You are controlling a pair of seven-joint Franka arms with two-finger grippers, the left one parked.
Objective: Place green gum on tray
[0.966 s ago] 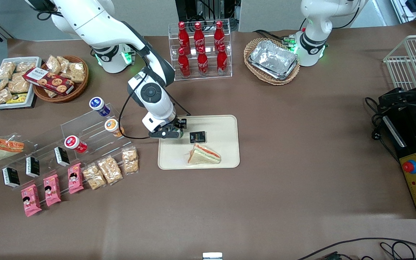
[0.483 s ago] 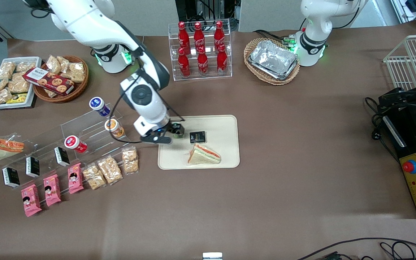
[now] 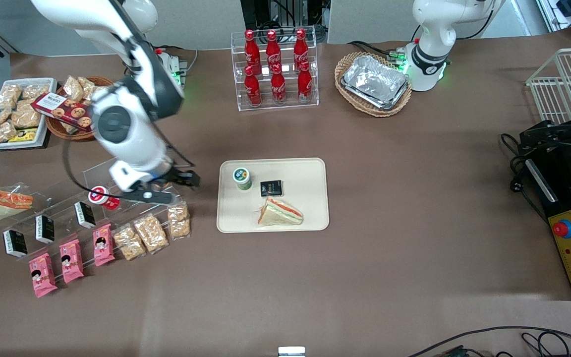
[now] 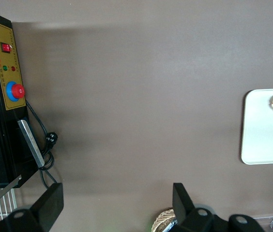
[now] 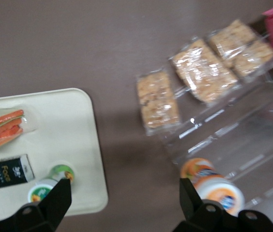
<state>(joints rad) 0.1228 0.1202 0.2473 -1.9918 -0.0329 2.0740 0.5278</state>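
Your counter [image 3: 389, 198] is crowded toward the working arm's end, where the clear rack [image 3: 127, 173] holds the other canisters. The tray [image 3: 310, 171] lies near the middle, with a sandwich [image 3: 280, 212] and a black packet [image 3: 271, 188] on it.

The gum [image 3: 241, 178] now stands upright on the tray, lid up, close to the corner nearest the rack and just beside the black packet. It touches nothing but the tray, so I judge the placing done.

The gripper [image 3: 186, 179] hangs above the rack, well apart from the gum, which lies from it toward the parked arm's end. In the right wrist view the gripper [image 5: 124, 193] has its fingers [image 5: 59, 195] spread apart with nothing between them.

Half a second ago the gripper was at the tray's edge, right over the gum; a second ago it hid the gum entirely. Since then it has let go and swung away toward the rack. Keep retreating; no further reach to the tray looks necessary.
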